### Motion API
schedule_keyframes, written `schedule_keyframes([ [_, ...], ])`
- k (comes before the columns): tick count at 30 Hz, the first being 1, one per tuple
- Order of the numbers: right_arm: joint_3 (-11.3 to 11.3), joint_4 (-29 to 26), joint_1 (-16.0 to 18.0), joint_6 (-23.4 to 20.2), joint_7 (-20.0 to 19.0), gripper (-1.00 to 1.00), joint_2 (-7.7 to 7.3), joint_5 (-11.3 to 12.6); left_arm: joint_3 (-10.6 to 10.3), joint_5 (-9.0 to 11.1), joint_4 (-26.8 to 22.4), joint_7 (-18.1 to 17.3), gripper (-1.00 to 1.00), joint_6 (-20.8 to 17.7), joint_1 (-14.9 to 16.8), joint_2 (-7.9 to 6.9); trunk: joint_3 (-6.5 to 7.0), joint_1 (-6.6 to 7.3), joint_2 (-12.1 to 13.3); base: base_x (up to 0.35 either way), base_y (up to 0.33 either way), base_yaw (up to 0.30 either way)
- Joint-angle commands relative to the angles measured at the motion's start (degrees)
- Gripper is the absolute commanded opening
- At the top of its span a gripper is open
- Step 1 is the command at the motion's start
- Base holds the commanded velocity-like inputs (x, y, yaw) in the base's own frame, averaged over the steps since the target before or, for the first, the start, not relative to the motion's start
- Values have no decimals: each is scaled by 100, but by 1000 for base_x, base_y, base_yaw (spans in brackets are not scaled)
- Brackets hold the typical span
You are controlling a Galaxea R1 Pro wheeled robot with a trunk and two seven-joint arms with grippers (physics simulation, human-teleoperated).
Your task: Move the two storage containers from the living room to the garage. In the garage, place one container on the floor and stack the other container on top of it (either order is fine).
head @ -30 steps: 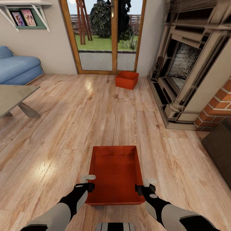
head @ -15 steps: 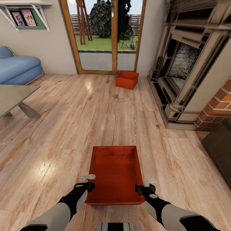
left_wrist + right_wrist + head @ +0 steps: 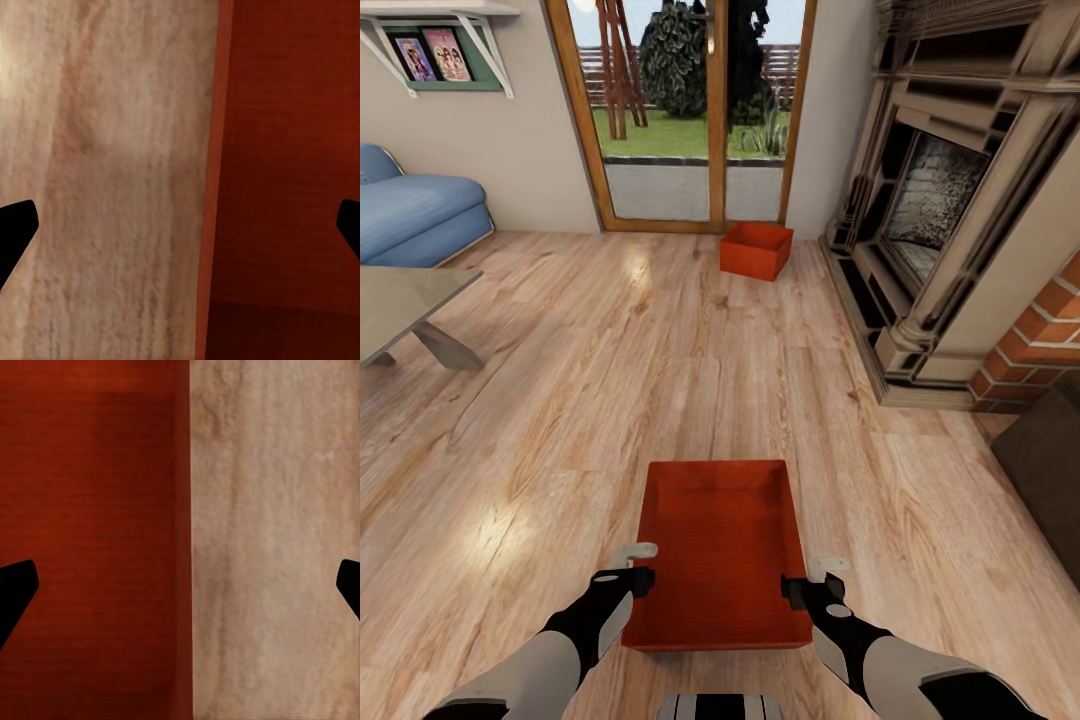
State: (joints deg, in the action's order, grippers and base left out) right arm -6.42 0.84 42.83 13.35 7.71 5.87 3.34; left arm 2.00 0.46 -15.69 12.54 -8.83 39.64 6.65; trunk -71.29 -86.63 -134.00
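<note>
One orange-red storage container sits on the light wood floor right in front of me, between my two arms. My left gripper is open at its left wall; in the left wrist view that wall runs between the wide-apart fingertips without touching them. My right gripper is open at the right wall, which the right wrist view shows as the container's edge between its spread fingertips. The second container stands far ahead by the glass doors.
This is the living room: a fireplace with a brick corner lines the right side. A blue sofa and a low table are at the left. Wood-framed glass doors close the far wall. Wood floor stretches between.
The whole view has shifted slightly, so the camera moved; the near container now sits a little lower in the picture. Both grippers stay open at its walls.
</note>
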Motion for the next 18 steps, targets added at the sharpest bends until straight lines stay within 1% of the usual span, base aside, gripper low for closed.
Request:
schedule_keyframes([
  [1,-48,7,5,19,20,100,2,35,19,6,-12,12,100,-31,0,3,-4,1,-2,6,0,0],
  [18,-51,10,0,19,20,100,2,35,28,59,35,21,100,-31,0,12,-4,1,-2,0,0,0],
])
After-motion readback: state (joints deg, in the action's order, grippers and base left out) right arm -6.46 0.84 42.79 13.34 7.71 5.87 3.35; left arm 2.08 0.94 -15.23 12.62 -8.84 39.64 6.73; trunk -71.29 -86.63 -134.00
